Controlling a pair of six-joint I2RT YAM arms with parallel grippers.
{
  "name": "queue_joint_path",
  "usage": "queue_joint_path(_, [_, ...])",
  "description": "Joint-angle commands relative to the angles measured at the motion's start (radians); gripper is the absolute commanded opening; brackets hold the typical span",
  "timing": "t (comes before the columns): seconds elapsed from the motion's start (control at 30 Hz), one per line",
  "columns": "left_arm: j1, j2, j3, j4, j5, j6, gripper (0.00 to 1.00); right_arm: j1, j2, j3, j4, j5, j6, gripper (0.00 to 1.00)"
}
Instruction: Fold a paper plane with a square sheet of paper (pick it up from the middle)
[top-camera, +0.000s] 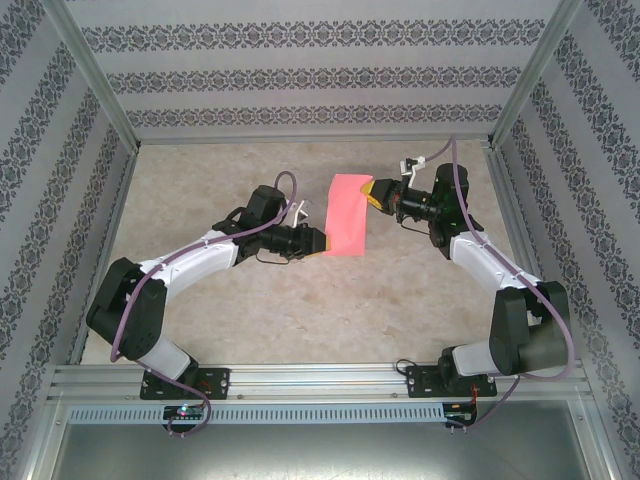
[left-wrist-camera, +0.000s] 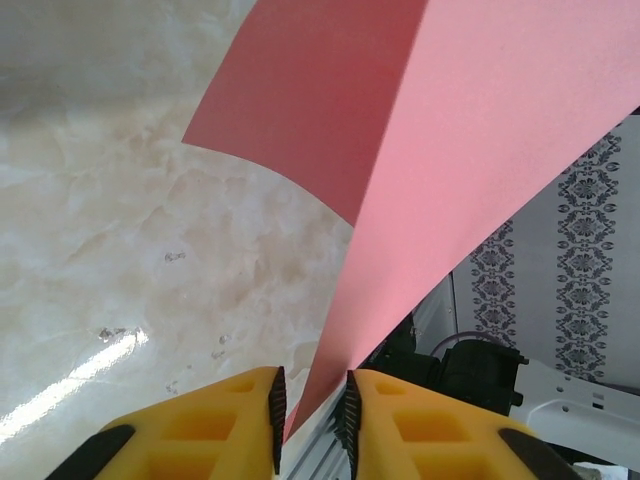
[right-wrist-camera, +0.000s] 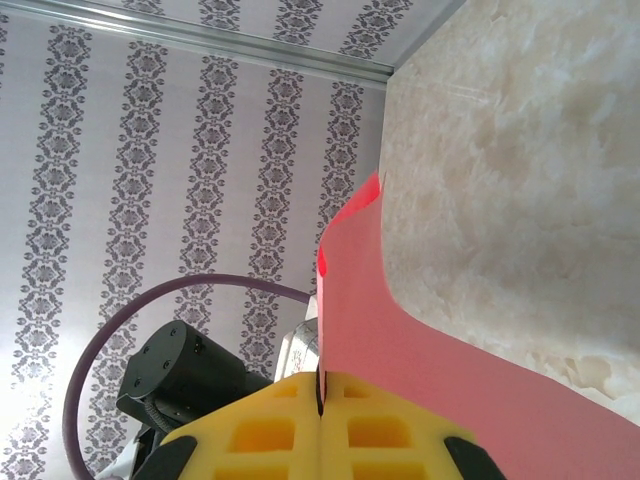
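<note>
The pink-red sheet of paper (top-camera: 347, 215) hangs above the table as a tall narrow rectangle, folded or curved over lengthwise. My right gripper (top-camera: 376, 193) is shut on its upper right edge; in the right wrist view the yellow fingers (right-wrist-camera: 290, 430) press together on the paper (right-wrist-camera: 420, 370), which curls away from them. My left gripper (top-camera: 316, 240) is at the sheet's lower left corner. Its jaws stand apart in the left wrist view, with the paper's edge (left-wrist-camera: 420, 200) running down into the gap between the pads (left-wrist-camera: 276, 415) and not pinched.
The marbled tabletop (top-camera: 300, 300) lies under the sheet. Patterned walls (top-camera: 300, 70) with metal posts close in the back and sides. A metal rail (top-camera: 320, 380) carrying both arm bases runs along the near edge.
</note>
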Motion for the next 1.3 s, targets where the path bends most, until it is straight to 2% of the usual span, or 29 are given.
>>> queue_joint_path(0.0, [-0.005, 0.016, 0.036, -0.038, 0.009, 0.04, 0.23, -0.01, -0.015, -0.018, 0.047, -0.005, 0.02, 0.0])
queue_joint_path(0.2, [-0.005, 0.028, 0.053, -0.091, 0.005, 0.067, 0.12, -0.016, -0.018, -0.022, 0.039, -0.005, 0.014, 0.0])
queue_joint_path(0.33, [-0.005, 0.029, 0.073, -0.165, -0.03, 0.097, 0.11, -0.018, -0.007, -0.037, 0.043, -0.002, 0.007, 0.0])
queue_joint_path(0.6, [-0.005, 0.008, 0.05, -0.173, -0.066, 0.056, 0.15, -0.018, 0.07, -0.109, 0.16, 0.007, 0.044, 0.0])
queue_joint_path(1.1, [-0.027, 0.162, 0.07, -0.13, -0.033, 0.055, 0.19, -0.021, 0.256, -0.19, 0.34, 0.004, 0.067, 0.0])
queue_joint_path(1.27, [-0.031, 0.2, 0.091, -0.144, -0.049, 0.075, 0.24, -0.038, 0.257, -0.18, 0.276, 0.001, 0.018, 0.0])
